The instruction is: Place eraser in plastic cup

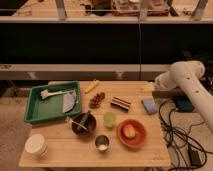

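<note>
— Task items?

— Eraser [120, 103]: small black block, pale stripes along its length, lying flat right of the table's [65, 152] centre. Plastic cup [109, 119]: pale yellow-green tumbler, upright, just in front of the eraser and slightly left, apart from it.

— Surroundings?

— Light-blue pad [149, 105] near the right edge, beside the eraser. Orange bowl [141, 140] holding something yellowish, right of the cup. Metal cup [102, 143] in front of it. Dark bowl [75, 129] with a utensil, left of it. Dark red cluster [97, 99] left of the eraser. Green tray [50, 119] along the left edge. White cup [36, 145] at the front-left corner.

— Your gripper?

— My gripper [159, 82]: by the far-right corner, spread, holding nothing, well apart from the eraser; the pad lies to the eraser's right.
</note>
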